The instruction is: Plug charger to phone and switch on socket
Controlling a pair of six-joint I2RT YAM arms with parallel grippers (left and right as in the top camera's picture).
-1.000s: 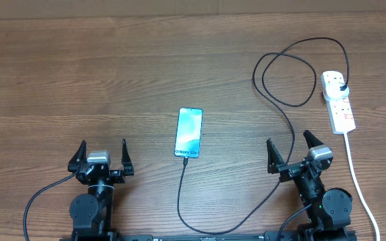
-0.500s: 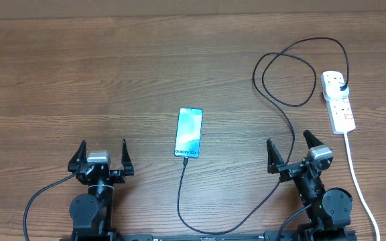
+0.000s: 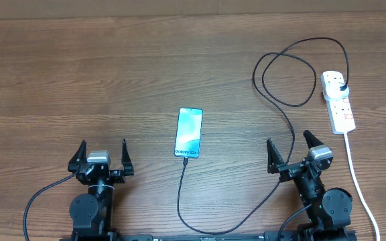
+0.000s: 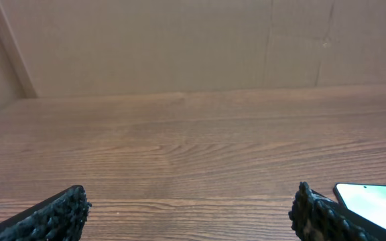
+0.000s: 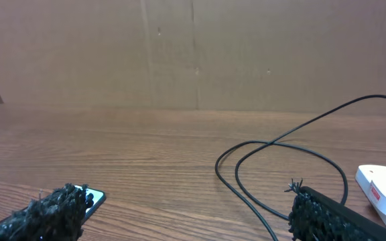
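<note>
Ahead of the left gripper [image 3: 103,144] and off to its right, the phone [image 3: 188,132] lies flat, with the charger [image 3: 179,194] meeting its near end. The cable loops past the right gripper [image 3: 287,138] to the socket [image 3: 338,100], which sits ahead of that gripper and to its right. Both grippers gape wide, holding nothing.

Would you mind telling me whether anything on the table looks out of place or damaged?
Nothing looks damaged or spilled. The only oddity: the charger loops loosely and appears to run beneath the open right gripper, where it might snag.
</note>
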